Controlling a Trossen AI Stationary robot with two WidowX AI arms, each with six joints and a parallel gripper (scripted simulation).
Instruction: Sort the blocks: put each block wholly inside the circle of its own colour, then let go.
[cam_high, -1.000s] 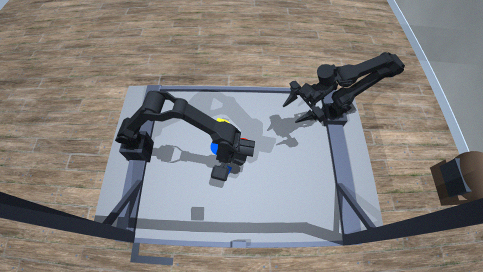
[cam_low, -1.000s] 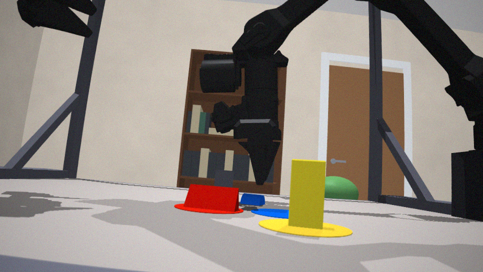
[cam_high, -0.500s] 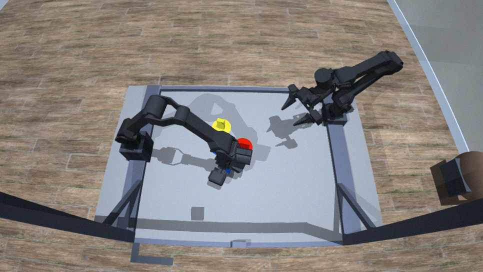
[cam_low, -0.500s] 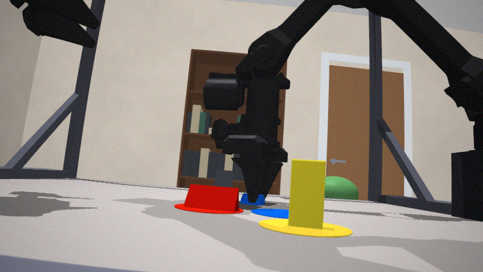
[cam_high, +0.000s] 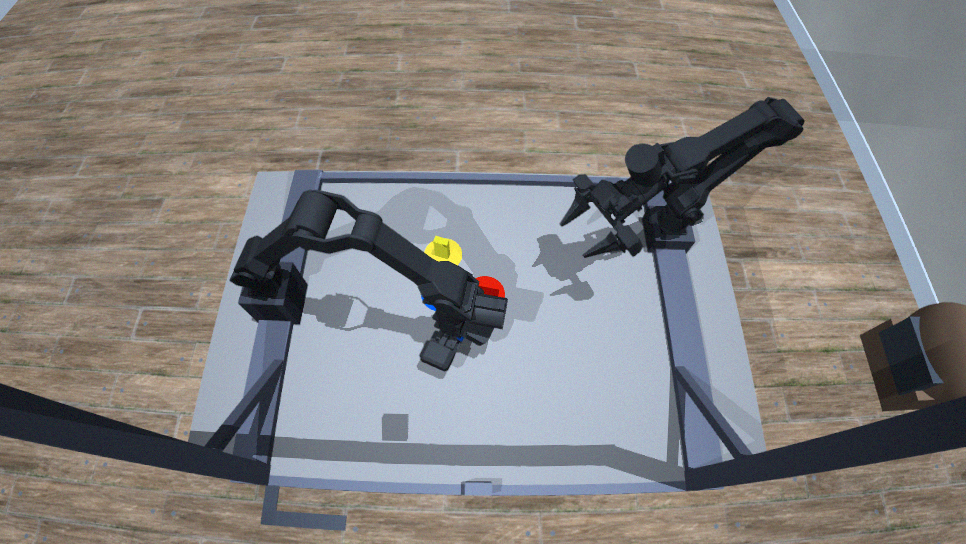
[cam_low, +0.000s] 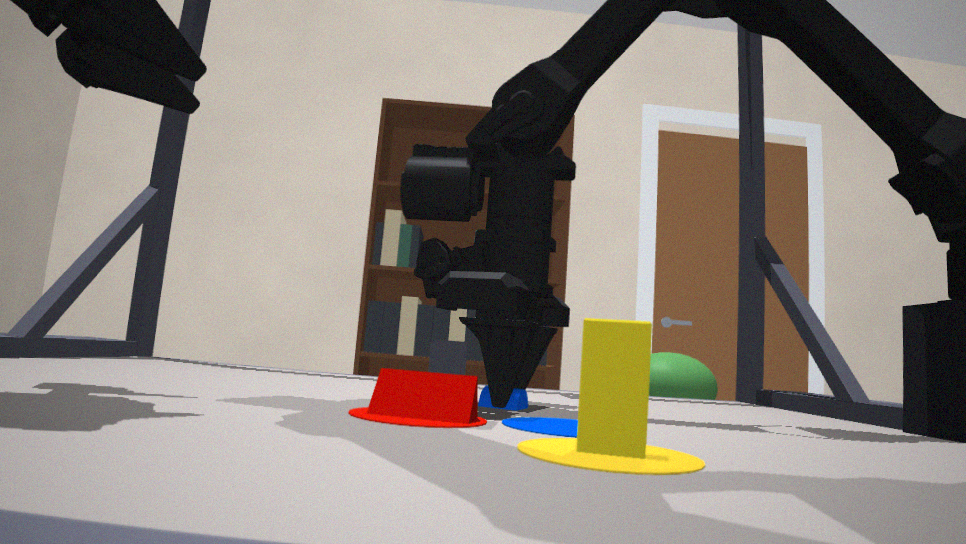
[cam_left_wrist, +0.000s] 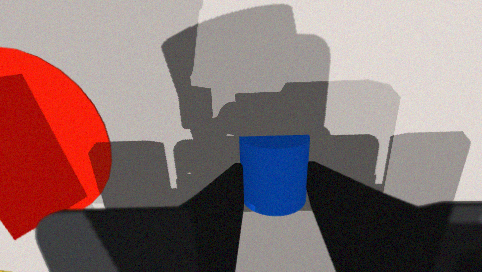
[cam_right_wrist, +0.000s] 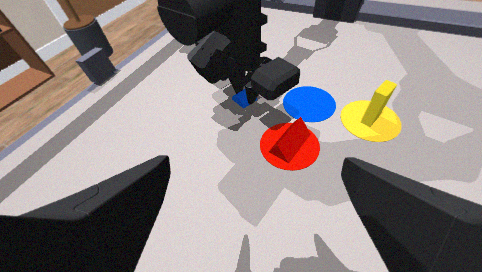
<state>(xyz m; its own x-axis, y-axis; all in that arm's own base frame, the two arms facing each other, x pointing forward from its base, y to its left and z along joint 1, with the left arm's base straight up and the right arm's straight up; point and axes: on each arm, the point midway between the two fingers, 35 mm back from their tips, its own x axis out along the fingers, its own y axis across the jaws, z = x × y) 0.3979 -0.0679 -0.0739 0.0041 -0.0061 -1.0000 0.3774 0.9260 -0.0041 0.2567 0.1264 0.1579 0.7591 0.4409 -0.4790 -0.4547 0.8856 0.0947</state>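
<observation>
My left gripper (cam_low: 500, 402) (cam_left_wrist: 273, 170) is shut on the small rounded blue block (cam_left_wrist: 275, 172) (cam_right_wrist: 241, 98) at table level, outside the blue circle (cam_right_wrist: 310, 104) (cam_low: 537, 425). One finger touches each side of the block. In the top view the arm hides most of the block and blue circle. The red wedge-shaped block (cam_low: 425, 395) (cam_right_wrist: 290, 143) lies on the red circle (cam_right_wrist: 309, 157) (cam_left_wrist: 75, 110). The tall yellow block (cam_low: 613, 388) (cam_high: 441, 248) stands on the yellow circle (cam_low: 679, 462) (cam_right_wrist: 350, 120). My right gripper (cam_high: 573, 239) (cam_right_wrist: 256, 165) is open and empty, raised away from the blocks.
The red block and circle are close beside my left gripper. The left arm reaches over the circles. Dark frame rails (cam_high: 675, 337) edge the table (cam_high: 561, 391), with diagonal braces near its front corners.
</observation>
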